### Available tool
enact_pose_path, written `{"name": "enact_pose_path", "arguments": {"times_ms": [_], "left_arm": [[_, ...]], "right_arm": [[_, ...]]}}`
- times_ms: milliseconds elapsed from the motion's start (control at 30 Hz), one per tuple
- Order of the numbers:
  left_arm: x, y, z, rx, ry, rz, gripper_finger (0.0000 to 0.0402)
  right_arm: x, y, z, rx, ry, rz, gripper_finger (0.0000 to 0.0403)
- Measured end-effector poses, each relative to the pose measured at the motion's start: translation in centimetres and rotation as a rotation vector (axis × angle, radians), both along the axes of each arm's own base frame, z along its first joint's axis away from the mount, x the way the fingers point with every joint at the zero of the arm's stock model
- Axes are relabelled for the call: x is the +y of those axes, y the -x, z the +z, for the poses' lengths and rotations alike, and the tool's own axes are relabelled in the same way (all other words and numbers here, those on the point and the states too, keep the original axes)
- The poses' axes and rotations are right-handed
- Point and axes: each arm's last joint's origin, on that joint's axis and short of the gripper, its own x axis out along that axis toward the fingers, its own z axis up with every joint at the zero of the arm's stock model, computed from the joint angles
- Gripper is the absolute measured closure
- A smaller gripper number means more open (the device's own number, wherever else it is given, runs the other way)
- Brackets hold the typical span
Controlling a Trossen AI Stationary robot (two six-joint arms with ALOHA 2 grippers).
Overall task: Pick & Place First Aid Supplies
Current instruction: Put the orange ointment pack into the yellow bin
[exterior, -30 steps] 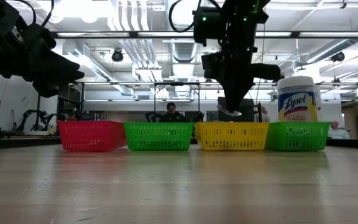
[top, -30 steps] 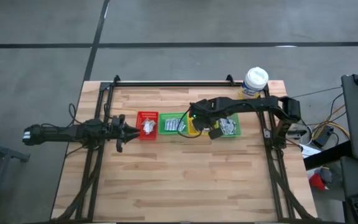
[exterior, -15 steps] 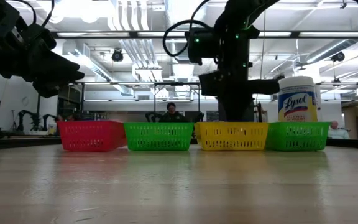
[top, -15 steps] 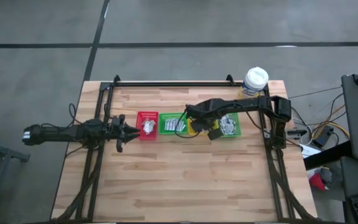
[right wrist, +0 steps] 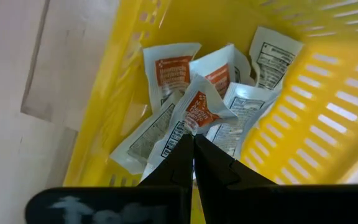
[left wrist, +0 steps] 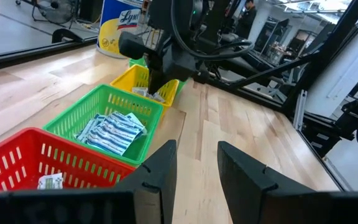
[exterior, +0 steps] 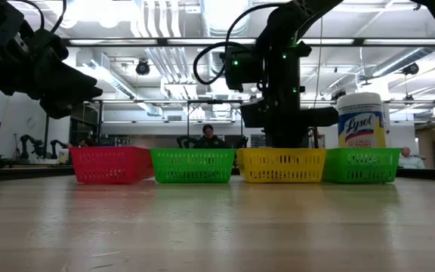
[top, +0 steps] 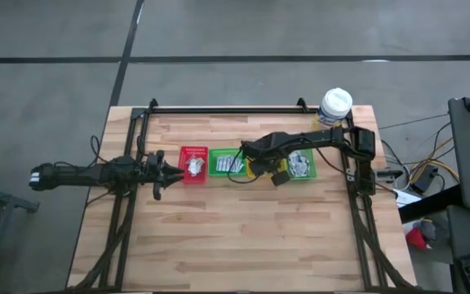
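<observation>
Over yellow bin (right wrist: 303,130) | right tool (right wrist: 192,144) pinching white-red sachet (right wrist: 199,109) | left tool (left wrist: 194,163) spread, idle

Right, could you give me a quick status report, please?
Right tool shut on a white-red sachet, down in the yellow bin. Left tool open, waiting beside the red bin. Nothing in the way.

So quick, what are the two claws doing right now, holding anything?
Left gripper: open, empty, waiting beside the red bin.
Right gripper: shut on a white-red sachet, down in the yellow bin.
</observation>
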Motion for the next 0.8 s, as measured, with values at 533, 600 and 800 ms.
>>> {"name": "enact_pose_path", "arguments": {"times_ms": [533,600,800], "left_arm": [[0.00,0.00,0.00,0.000,0.000,0.000,0.0289],[0.00,0.00,0.00,0.000,0.000,0.000,0.0289],[0.00,0.00,0.00,0.000,0.001,0.000,0.0289]], "right_arm": [[-0.25,0.05,0.21,-0.004,0.080,-0.076,0.0352],[-0.24,0.05,0.21,-0.004,0.080,-0.076,0.0336],[-0.18,0.06,0.32,-0.007,0.081,-0.075,0.0298]]}}
